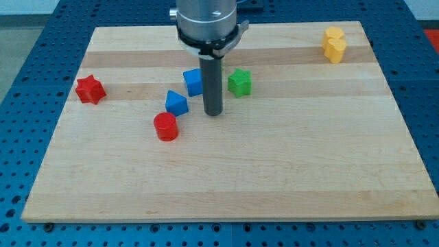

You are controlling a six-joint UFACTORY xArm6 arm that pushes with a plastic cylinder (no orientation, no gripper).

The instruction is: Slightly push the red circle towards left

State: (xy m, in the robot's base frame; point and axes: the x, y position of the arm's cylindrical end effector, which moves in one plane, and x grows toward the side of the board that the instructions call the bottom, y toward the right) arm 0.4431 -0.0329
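Nearest the view's bottom, the pale wooden board (274, 185) lies bare across a wide strip, with blue perforated table (20, 137) showing round its edges. The first thing standing on it from this side is the small red circle, a short red cylinder block (165, 127), left of the board's middle. Nothing lies to the view's left of it at its own level.

Just above and slightly right of the red circle sits a blue triangular block (176, 103), close beside it but not quite touching, as far as I can tell. To the right of both, the dark rod comes straight down and my tip (215, 113) meets the wood, near the red circle on its right and a little higher up the view, with a gap between them. There are no fingers here to be apart or together; the arm ends in that plain rod.

Further up, a second blue block (193, 81), shape hard to make out, is partly hidden behind the rod on its left, and a green star-like block (239, 81) stands just right of the rod. A red star-shaped block (89, 90) sits alone well off towards the left edge.

Farthest away, two yellow blocks rest together near the top right corner, and the grey metal arm housing (208, 20) hangs at top centre.
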